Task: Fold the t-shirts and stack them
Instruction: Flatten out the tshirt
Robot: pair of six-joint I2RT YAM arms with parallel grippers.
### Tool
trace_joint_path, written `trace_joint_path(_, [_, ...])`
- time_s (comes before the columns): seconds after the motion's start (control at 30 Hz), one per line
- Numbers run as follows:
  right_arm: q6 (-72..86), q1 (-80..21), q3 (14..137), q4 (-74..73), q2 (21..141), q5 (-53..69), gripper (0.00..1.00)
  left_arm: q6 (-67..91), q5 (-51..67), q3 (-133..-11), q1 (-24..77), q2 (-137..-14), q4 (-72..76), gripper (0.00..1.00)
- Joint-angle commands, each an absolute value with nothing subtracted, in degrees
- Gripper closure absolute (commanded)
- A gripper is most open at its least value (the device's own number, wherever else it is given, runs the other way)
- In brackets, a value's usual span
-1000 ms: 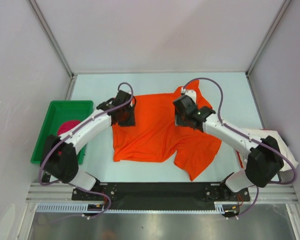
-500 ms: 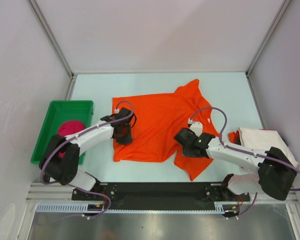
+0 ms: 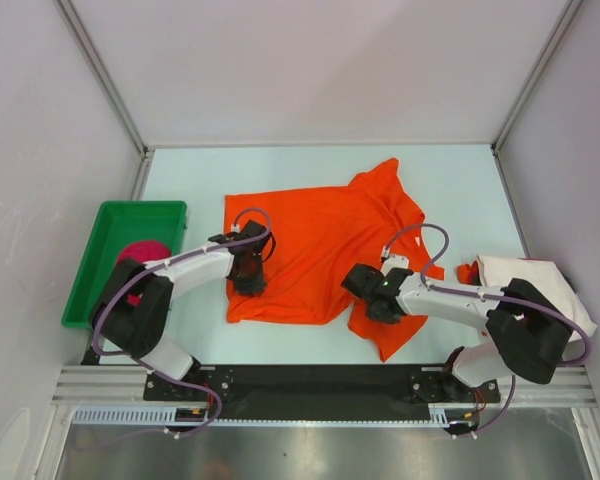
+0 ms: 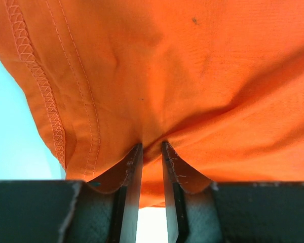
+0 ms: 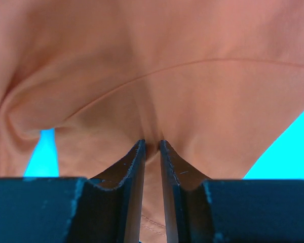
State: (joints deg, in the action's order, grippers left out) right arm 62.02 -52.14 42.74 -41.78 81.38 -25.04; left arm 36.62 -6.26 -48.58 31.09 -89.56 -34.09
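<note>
The bright orange t-shirt lies spread and rumpled in the middle of the table. My left gripper is low on its left edge, shut on a pinch of orange cloth beside the stitched hem. The left gripper has cloth bunched between its tips. My right gripper is on the shirt's near right part. The right gripper is likewise shut on a fold of the orange t-shirt. A magenta-pink t-shirt lies bundled in the tray. An off-white t-shirt sits at the right edge.
The green plastic tray stands at the table's left side. A small scrap of orange shows beside the off-white t-shirt. Grey walls close the table in at the back and both sides. The arm bases sit on the black rail at the near edge.
Both grippers have come from the shirt's far part toward the near edge, dropped onto the cloth and narrowed their jaws onto it.
</note>
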Motion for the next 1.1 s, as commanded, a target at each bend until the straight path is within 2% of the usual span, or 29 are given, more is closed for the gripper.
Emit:
trace_joint_path(0.0, [68.19, -52.65, 42.01, -45.52, 81.74, -26.89, 0.77, 37.27, -7.56, -47.37, 31.20, -93.87, -32.87, 0.73])
trace_joint_path(0.33, [72.77, -51.94, 37.18, -48.69, 79.55, -24.61, 0.74, 36.65, -6.33, -47.99, 25.49, -95.62, -34.19, 0.74])
trace_joint_path(1.07, [77.69, -51.33, 31.90, -57.39, 65.83, -23.29, 0.71, 33.31, -7.56, -61.69, 16.35, -104.85, -38.58, 0.75])
